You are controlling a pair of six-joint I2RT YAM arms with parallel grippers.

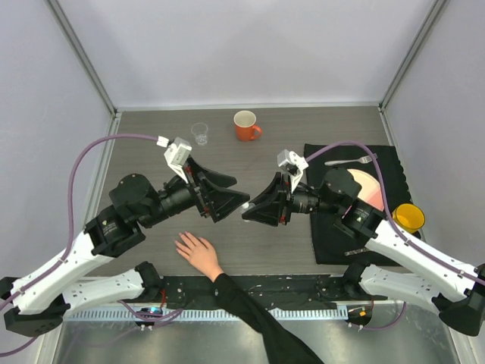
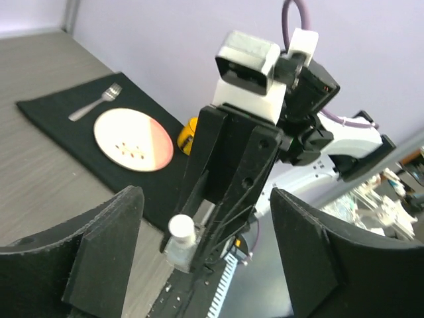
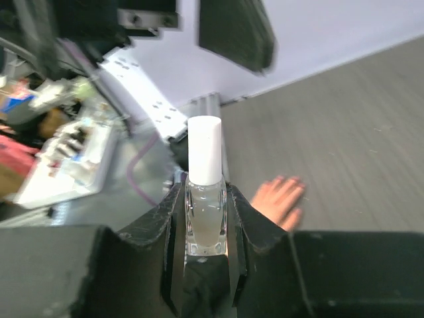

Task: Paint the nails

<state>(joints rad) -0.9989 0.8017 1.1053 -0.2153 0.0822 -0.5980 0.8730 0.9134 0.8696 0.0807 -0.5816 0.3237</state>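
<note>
I counted two arms at work, and one bare light-skinned hand (image 1: 198,252) in a black sleeve lay on the table at the lower centre of the overhead view. The sleeve came in from the bottom edge. The nails (image 1: 182,240) sat at the ends of its spread fingers, too small for me to make out singly. The hand's long axis ran on a diagonal from lower right to upper left, with the fingertips pointing to the upper left, below the left arm. In the right wrist view the hand was only a blur at centre right. The left pincer (image 1: 231,196) stood wide, its two black fingers well apart with nothing between them. The right pincer (image 3: 205,225) was clamped on the one small clear bottle (image 3: 205,199), whose white cap pointed up in both wrist views. The two pincers faced each other near the middle of the overhead view, above the hand and apart from it. Along the top of that view I counted one orange mug (image 1: 245,125) and one clear glass cup (image 1: 199,133) just left of it. At the right lay one black placemat (image 1: 394,163) with one round cream-and-pink plate (image 2: 132,139) and one silver fork (image 1: 352,160) on it. One yellow cup (image 1: 409,218) sat at the placemat's right edge. The table (image 1: 151,136) was grey wood grain, enclosed by pale lilac walls (image 1: 242,45) with metal posts at the corners.
</note>
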